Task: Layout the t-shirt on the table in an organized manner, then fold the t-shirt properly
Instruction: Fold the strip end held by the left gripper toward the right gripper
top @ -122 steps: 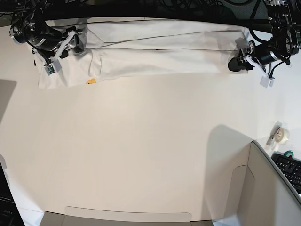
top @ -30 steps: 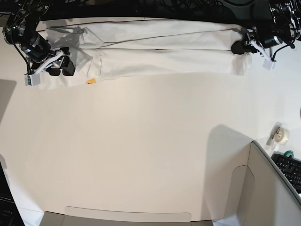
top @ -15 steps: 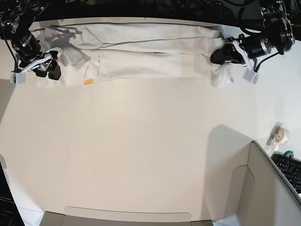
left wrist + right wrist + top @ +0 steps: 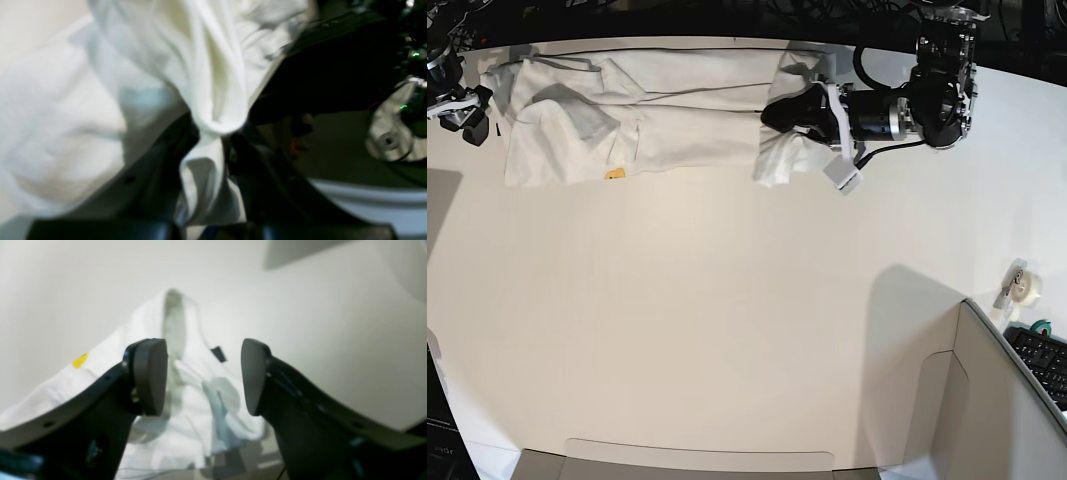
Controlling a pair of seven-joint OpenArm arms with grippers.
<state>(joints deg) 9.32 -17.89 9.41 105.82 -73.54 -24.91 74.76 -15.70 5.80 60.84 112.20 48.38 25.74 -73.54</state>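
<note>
Mid-fold at twelve o'clock on the table: left gripper clamped on the t-shirt hem; right gripper jaws apart, empty. Next, probably: laying hem toward nine o'clock, releasing.

Right gripper: two dark rounded pads spread apart, nothing between them.
T-shirt: white cloth below and beyond the pads, rumpled, narrowing to a point farther off.
Tag: small, black, at the cloth's right edge.
Print: a yellow patch at the cloth's left edge.
Table: smooth off-white surface around the cloth.
</note>
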